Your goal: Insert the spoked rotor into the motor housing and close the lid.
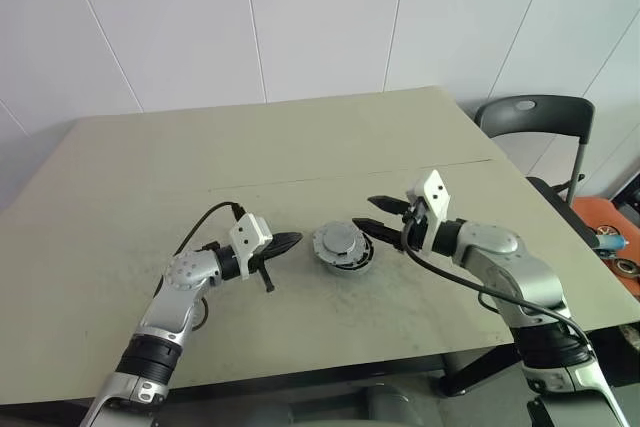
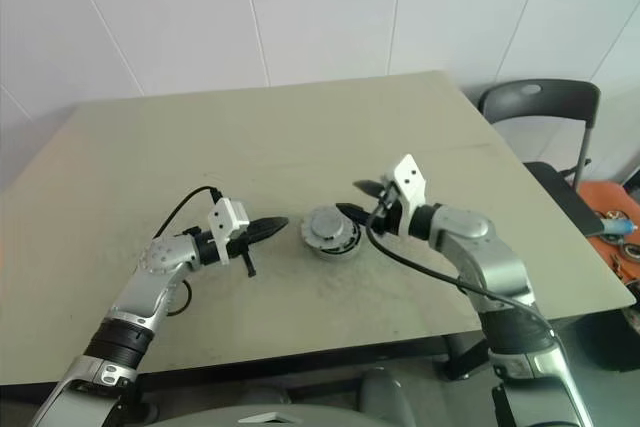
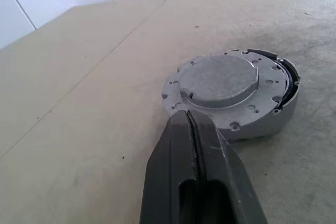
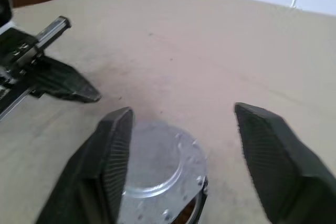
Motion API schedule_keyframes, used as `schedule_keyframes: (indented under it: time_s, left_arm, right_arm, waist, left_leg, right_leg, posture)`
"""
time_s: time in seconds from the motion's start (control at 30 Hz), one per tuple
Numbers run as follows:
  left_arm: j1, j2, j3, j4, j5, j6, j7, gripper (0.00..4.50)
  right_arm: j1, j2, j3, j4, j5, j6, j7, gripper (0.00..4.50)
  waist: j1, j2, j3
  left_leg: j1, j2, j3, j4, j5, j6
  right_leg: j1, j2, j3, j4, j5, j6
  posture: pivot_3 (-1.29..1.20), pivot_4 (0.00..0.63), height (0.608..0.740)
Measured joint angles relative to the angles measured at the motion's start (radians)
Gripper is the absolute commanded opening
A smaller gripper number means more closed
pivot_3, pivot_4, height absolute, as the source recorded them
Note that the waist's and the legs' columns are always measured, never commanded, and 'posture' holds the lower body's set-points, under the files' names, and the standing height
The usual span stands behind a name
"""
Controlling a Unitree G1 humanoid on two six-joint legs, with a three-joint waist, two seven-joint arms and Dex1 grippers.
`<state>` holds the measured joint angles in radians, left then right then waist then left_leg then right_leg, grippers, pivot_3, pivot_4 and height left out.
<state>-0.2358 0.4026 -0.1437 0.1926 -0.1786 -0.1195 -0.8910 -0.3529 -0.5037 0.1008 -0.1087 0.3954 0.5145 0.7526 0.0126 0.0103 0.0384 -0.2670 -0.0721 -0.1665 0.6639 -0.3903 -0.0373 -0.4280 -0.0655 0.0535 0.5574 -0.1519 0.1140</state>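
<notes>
While the lid (image 1: 340, 240) sits on top of the motor housing (image 1: 346, 259) near the middle of the counter (image 1: 300, 147), slightly askew so that a dark gap and a glimpse of copper show at one edge in the wrist views, both arms flank the stack. At about nine o'clock from the housing, the left gripper (image 1: 290, 241) has its jaws pressed together with nothing between them, tips just beside the housing's rim and pointing at it; whether they touch it cannot be told. At about three o'clock, the right gripper (image 1: 373, 214) has its jaws spread wide and empty, one finger above the other in the head views, its tips near the lid's far edge and slightly higher than the stack. A dark chair (image 1: 535, 122) stands beyond the counter's right corner.
</notes>
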Motion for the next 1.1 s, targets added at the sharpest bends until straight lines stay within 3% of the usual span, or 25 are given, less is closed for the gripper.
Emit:
schedule_keyframes:
  time_s: [0.07,0.33,0.63,0.9,1.1]
  left_arm:
    - [0.008,0.001,0.000,-0.001,0.000,0.002,0.000,0.00]
    - [0.049,0.015,0.002,-0.053,-0.009,0.007,-0.003,0.00]
    - [0.069,0.029,0.009,-0.059,-0.009,0.018,-0.002,0.00]
    - [0.070,0.030,0.015,-0.037,-0.009,0.000,-0.006,0.00]
    - [0.069,0.027,0.022,-0.004,-0.009,-0.022,-0.010,0.00]
  right_arm:
    - [-0.016,0.017,0.042,0.025,-0.033,0.006,-0.005,4.48]
    - [-0.126,0.142,0.133,0.139,-0.108,0.116,-0.079,4.48]
    - [-0.144,0.107,0.236,0.164,-0.220,0.099,-0.034,4.48]
    - [-0.124,0.104,0.248,0.132,-0.223,0.119,0.022,4.48]
    - [-0.127,0.112,0.237,0.146,-0.238,0.111,0.012,3.06]
  waist:
    - [0.000,0.000,0.000]
    - [0.001,0.000,0.000]
    - [-0.002,0.001,-0.001]
    - [-0.003,0.001,-0.001]
    - [-0.002,0.001,-0.001]
  left_leg:
    - [0.000,0.000,0.000,0.000,0.000,0.000]
    - [-0.001,0.000,0.000,0.000,0.000,0.000]
    - [-0.001,0.000,0.000,0.000,0.000,0.000]
    - [-0.001,0.000,0.000,0.000,0.000,0.000]
    - [-0.001,0.000,0.000,0.000,0.000,0.000]
  right_leg:
    - [0.000,0.000,0.000,0.000,0.000,0.000]
    - [-0.003,0.000,0.000,0.001,0.004,-0.006]
    - [-0.006,0.000,0.000,0.001,0.004,-0.006]
    - [-0.005,0.000,0.000,0.001,0.004,-0.005]
    - [-0.005,0.000,0.000,0.001,0.004,-0.006]
  posture:
    - [0.00,0.000,0.740]
    - [0.00,0.000,0.740]
    - [0.00,0.000,0.740]
    - [0.00,0.000,0.740]
    - [0.00,0.000,0.740]
